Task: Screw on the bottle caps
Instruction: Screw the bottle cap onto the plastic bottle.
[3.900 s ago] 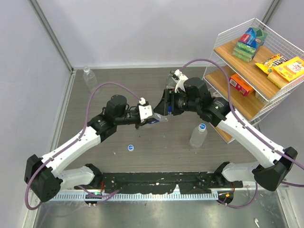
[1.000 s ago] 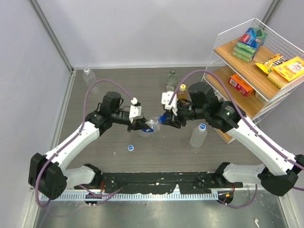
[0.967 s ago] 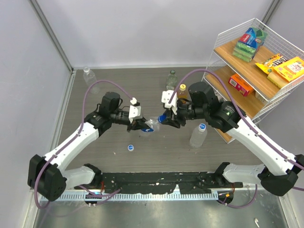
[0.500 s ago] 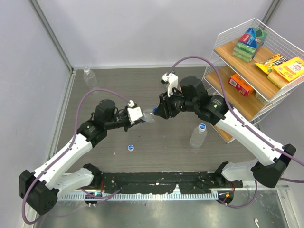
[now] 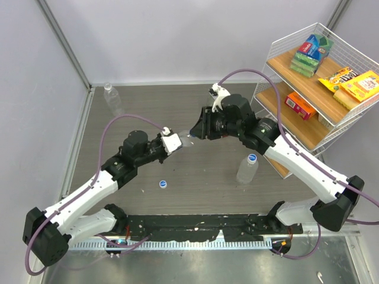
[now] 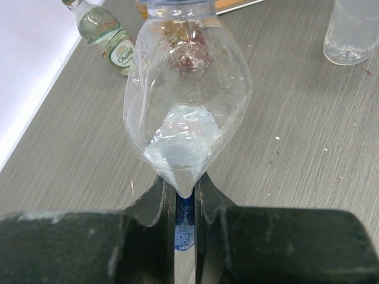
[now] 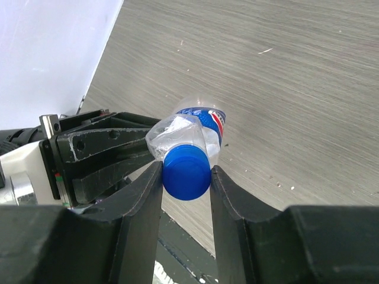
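Observation:
A crushed clear bottle point(image 6: 188, 100) with a blue label hangs in the air between my two arms. My left gripper point(image 6: 185, 195) is shut on its flattened bottom end. From the other side, my right gripper point(image 7: 185, 171) is shut on the dark blue cap point(image 7: 186, 170), which sits on the bottle's point(image 7: 198, 127) neck. From above, the left gripper point(image 5: 180, 141) and right gripper point(image 5: 196, 132) meet over the table's middle with the bottle point(image 5: 187, 137) between them. A loose white cap with a blue middle point(image 5: 161, 184) lies on the table nearer the front.
A clear bottle point(image 5: 246, 170) with a white and blue cap point(image 5: 252, 158) stands right of centre. Another clear bottle point(image 5: 111, 97) stands at the far left by the wall. A green-labelled bottle point(image 6: 106, 36) stands beyond the held one. A wire shelf with boxed snacks point(image 5: 308, 100) fills the right side.
Both grippers with the bottle between them have shifted slightly toward the back of the table, and the right wrist has turned. The left grip has held, and the right gripper has closed on the cap.

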